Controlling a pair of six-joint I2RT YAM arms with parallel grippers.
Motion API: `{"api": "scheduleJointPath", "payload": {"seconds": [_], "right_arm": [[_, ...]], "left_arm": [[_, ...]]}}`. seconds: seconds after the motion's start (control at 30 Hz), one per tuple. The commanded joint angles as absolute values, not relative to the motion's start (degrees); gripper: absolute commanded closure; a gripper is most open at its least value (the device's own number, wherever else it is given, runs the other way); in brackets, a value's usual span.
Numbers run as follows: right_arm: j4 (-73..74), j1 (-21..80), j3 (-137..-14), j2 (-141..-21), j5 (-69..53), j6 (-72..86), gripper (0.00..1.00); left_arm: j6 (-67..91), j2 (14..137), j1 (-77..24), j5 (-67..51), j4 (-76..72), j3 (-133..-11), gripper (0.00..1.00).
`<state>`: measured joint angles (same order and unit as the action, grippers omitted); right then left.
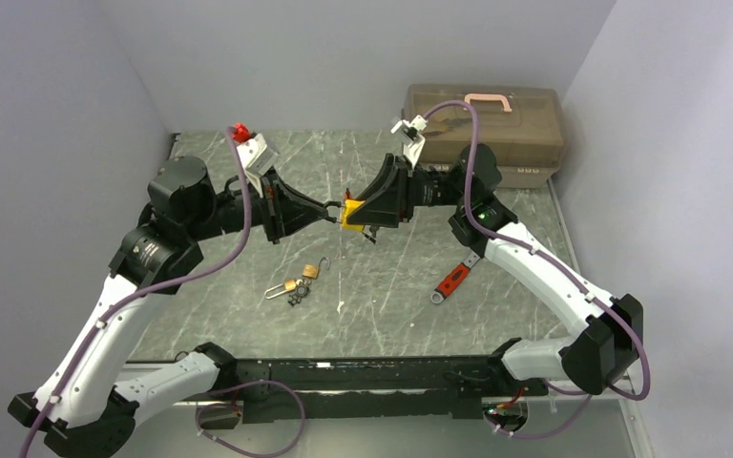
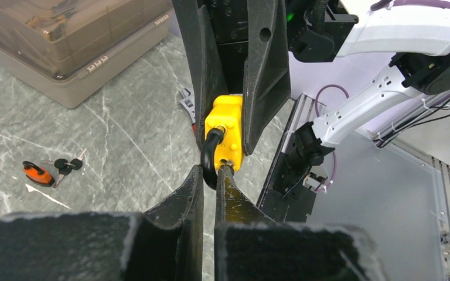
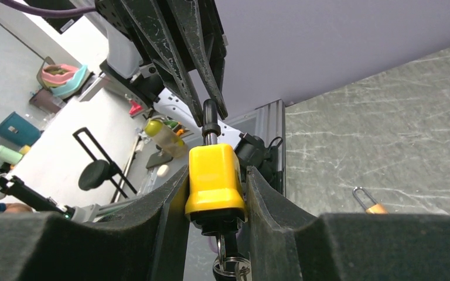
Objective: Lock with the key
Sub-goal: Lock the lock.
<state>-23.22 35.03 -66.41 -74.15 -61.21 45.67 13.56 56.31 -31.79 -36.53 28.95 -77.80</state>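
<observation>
I have the yellow padlock [image 1: 352, 214] held up in the air over the middle of the counter [image 1: 391, 320], between the two arms. The right gripper [image 3: 214, 175] is clamped on its body, one finger flat on each side. The left gripper [image 2: 211, 175] is pressed almost together, pinching the black shackle [image 2: 207, 157] at its bend. Under the body, the right wrist view shows what I take to be the key [image 3: 221, 253], with a ring hanging from it.

The padlock looks rigid and compact, probably hefty for its size. Its smooth yellow jacket could slide between flat fingers if I twist hard, so I want the body grip kept square on the broad faces. The shackle is a thin, round, stiff bar and may roll in a pinch; pushing along its length seems safer than levering it. The key is small and thin; I would take it by its head.

A brass padlock [image 1: 298, 283] and a wrench [image 1: 451, 281] lie on the counter below.
</observation>
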Motion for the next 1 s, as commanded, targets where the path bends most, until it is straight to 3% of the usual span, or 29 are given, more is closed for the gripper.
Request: {"api": "scheduleJointPath", "payload": {"seconds": [0.0, 0.63, 0.8, 0.97], "right_arm": [[-43.0, 38.1, -71.5, -71.9, -59.2, 53.0, 1.00], [-49.8, 38.2, -71.1, -72.6, -62.5, 59.8, 1.00], [-39.9, 38.6, -71.3, -70.9, -60.8, 51.9, 1.00], [-37.4, 38.6, -71.1, -70.2, -60.1, 49.8, 1.00]], "left_arm": [[10.0, 60.8, -34.8, -37.4, 38.5, -73.2, 1.00], [8.6, 60.7, -34.8, -30.0, 40.2, -75.0, 1.00], [10.5, 61.5, -34.8, -35.0, 40.1, -76.9, 0.77], [12.0, 60.9, -34.6, -37.1, 39.3, -77.6, 0.81]]}}
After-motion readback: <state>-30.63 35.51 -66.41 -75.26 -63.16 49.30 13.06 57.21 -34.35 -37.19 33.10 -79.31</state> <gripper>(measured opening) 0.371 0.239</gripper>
